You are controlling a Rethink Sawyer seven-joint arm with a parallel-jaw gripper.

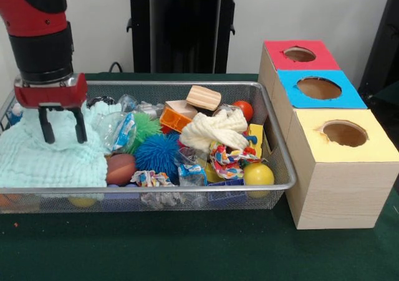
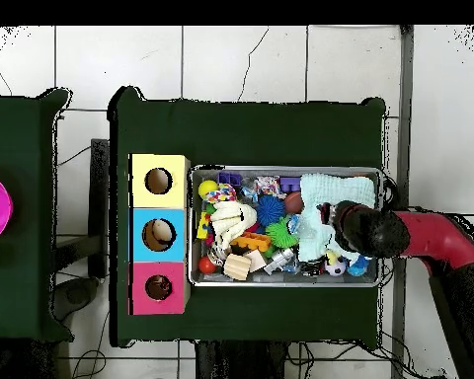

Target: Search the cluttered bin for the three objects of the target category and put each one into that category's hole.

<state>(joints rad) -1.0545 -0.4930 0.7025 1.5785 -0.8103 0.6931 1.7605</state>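
nearest to us the green counter (image 1: 187, 250) runs bare in front of the wire bin (image 1: 156, 187) and the yellow box (image 1: 340, 169) with its round hole (image 1: 345, 133). behind the yellow box we see a blue box (image 1: 319, 89) and a red box (image 1: 299, 55), each with a hole on top, the three standing in a row just beside the bin's end.

inside the bin we find a light mint cloth (image 1: 50, 150) filling one end, a blue spiky ball (image 1: 156, 153) beside a green spiky ball (image 1: 144, 128), a brown ball (image 1: 120, 167), a cream knotted rope (image 1: 218, 128), a multicoloured rope toy (image 1: 227, 159), a yellow ball (image 1: 258, 174), a red ball (image 1: 244, 109), an orange block (image 1: 174, 119) and a wooden block (image 1: 203, 97) lying on top of the pile toward the far wall. we cannot tell which category is the target, but all these toys lie in the bin.

we see the gripper (image 1: 62, 126) hanging over the cloth, its two black fingers (image 1: 46, 125) spread apart with nothing between them, their tips just above the cloth. from overhead the red arm (image 2: 434, 239) reaches over the bin's end farthest from the boxes.
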